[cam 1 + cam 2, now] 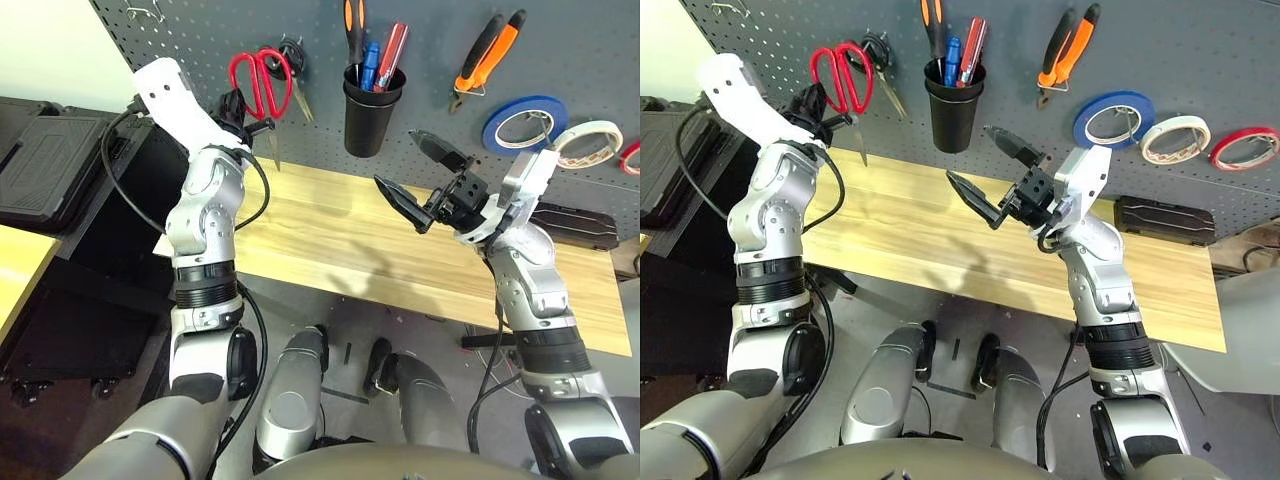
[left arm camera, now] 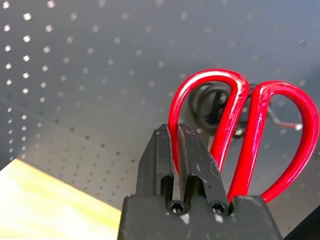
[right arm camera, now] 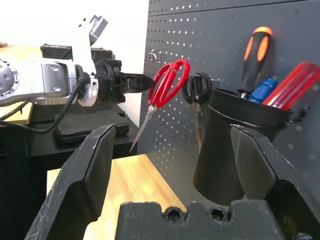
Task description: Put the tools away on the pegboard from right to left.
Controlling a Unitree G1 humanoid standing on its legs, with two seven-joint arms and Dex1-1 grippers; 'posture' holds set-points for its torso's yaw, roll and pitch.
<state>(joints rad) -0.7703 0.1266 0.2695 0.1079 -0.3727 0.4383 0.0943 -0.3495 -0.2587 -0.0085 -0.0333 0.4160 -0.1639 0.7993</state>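
Red scissors (image 1: 262,82) at the pegboard (image 1: 430,30), pinched in the left fingers (image 2: 192,160).

The scissors have two glossy red loop handles and slim steel blades pointing down, tips hanging well above the tabletop (image 1: 330,235); the left gripper (image 3: 137,82) has its fingers closed together on one red loop, holding it against the board right beside black-handled scissors (image 1: 293,55) on a hook. Further right on the board sit a black cup (image 1: 372,110) with an orange-and-black screwdriver (image 1: 354,25) and other handles in it, then orange-and-black pliers (image 1: 488,55), a blue tape roll (image 1: 524,122), a cream-white roll (image 1: 588,142) and a red roll (image 1: 1246,147). The right gripper (image 1: 412,178) hovers over the tabletop, its fingers spread wide apart, holding nothing.
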